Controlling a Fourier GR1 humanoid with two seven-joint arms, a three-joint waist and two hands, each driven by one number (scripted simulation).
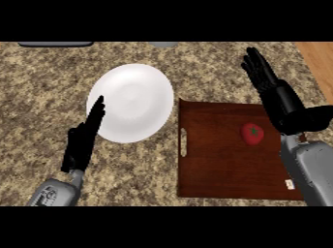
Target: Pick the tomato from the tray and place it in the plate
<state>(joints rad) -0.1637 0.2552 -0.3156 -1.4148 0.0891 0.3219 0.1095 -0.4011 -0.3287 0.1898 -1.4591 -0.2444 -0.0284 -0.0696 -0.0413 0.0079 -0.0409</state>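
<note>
Speckled granite counter (pixel 26 97); wood strips at sides; dark object (pixel 55 44) (top edge)

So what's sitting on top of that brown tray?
Only a small red tomato sits on the dark brown rectangular tray. The robot's right hand and forearm cover the tray's right edge, so anything there is hidden.
</note>
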